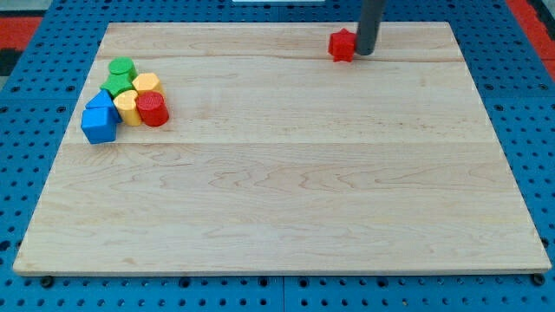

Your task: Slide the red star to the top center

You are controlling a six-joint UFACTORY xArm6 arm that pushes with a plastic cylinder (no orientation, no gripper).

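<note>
Left of frame, a tight cluster of two blue blocks (100, 120), red cylinder (153, 110), two yellow blocks (127, 107), two green blocks (120, 69); farther up, red star (342, 45) at top center-right of board (286, 191), my tip (364, 53) touching its right side, no claw.

Pale matt grained wood board (286, 173), glossy red star (342, 45), matt dark rod (370, 22).

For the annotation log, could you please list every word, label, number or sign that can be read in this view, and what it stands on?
None: no readable text anywhere in the view.
The wooden board, the red star, the rod down to my tip just right of the star, and the block cluster at the view's left all carry no markings.
The blue pegboard shows only holes.
</note>
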